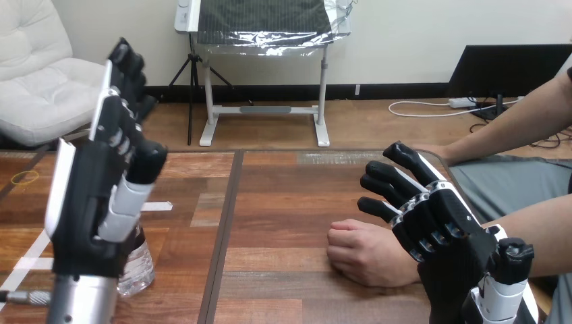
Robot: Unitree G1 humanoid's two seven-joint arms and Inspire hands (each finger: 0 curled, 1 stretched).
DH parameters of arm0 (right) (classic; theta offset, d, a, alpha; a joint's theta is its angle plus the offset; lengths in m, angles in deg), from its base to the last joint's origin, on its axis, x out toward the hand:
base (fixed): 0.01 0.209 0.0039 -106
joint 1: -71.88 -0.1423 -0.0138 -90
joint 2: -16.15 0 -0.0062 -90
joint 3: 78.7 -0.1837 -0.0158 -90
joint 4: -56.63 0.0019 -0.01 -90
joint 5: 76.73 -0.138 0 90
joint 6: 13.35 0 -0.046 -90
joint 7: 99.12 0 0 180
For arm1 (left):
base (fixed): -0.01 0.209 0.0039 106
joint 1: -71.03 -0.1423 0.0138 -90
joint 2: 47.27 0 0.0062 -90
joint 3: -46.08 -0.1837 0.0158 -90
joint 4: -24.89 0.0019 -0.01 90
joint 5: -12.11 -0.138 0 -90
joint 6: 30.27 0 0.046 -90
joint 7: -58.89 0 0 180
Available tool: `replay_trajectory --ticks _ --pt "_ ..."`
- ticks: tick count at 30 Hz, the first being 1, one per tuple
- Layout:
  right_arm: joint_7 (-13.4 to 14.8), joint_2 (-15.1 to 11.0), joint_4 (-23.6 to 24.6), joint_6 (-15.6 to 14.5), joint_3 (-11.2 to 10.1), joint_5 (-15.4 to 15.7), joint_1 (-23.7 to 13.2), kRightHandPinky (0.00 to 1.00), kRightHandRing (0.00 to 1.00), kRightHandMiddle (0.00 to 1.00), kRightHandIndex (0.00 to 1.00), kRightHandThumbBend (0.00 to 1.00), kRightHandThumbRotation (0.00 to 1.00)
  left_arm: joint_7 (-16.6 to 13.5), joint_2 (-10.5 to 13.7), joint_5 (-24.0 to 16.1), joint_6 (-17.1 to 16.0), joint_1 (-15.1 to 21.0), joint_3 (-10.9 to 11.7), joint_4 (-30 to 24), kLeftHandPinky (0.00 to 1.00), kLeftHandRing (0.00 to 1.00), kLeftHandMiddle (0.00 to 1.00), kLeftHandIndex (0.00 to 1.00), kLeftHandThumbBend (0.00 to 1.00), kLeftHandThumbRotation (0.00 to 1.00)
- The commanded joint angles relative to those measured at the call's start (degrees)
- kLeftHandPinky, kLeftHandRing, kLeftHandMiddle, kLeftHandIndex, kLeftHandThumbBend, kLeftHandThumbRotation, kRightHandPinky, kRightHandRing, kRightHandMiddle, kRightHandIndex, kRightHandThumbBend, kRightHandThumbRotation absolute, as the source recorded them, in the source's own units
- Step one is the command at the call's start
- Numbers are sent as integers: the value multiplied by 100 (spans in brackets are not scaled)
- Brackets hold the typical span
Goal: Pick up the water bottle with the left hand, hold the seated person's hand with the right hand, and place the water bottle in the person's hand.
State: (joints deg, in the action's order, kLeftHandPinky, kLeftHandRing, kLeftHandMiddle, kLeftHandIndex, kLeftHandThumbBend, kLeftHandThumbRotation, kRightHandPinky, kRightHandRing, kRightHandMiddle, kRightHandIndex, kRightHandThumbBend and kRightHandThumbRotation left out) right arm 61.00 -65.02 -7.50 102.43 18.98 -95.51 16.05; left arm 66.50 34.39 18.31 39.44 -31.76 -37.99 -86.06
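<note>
Both hands spread, water bottle (139,266) on surface (283,202).
Left hand (88,202) fingers straight, upright against bottle; right hand (438,223) fingers straight, uncurled, over wrist of person's hand (364,253).

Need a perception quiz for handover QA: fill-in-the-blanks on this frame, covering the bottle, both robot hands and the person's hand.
1. The clear plastic water bottle stands on the wooden ____.
2. The robot's black-and-white left hand, fingers straight, holds ____.
3. Beside the robot's right hand, the person's hand is closed in a ____.
Missing: table; nothing; fist.
</note>
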Motion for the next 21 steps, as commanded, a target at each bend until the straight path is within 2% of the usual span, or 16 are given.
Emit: replay_trajectory --ticks 1,10,16,19,21 --pt "3 58 -5 131 -43 54 -284 80 86 85 88 89 100 -15 152 -62 -153 481 203 180 100 100 100 100 100 87" --pt "18 79 22 129 -26 100 -258 81 86 85 88 89 100 -105 328 -392 -327 732 442 466 100 100 100 100 96 91" --pt "22 88 31 133 -15 110 -241 81 86 85 88 89 100 -194 437 -570 -436 872 603 694 100 100 100 100 95 89" --pt "21 93 33 147 -11 115 -229 81 86 85 88 89 100 -246 472 -618 -463 915 670 810 100 100 100 100 96 89" --pt "22 97 39 148 -5 109 -219 81 86 85 88 89 100 -321 502 -727 -361 925 719 825 100 100 100 99 97 89"
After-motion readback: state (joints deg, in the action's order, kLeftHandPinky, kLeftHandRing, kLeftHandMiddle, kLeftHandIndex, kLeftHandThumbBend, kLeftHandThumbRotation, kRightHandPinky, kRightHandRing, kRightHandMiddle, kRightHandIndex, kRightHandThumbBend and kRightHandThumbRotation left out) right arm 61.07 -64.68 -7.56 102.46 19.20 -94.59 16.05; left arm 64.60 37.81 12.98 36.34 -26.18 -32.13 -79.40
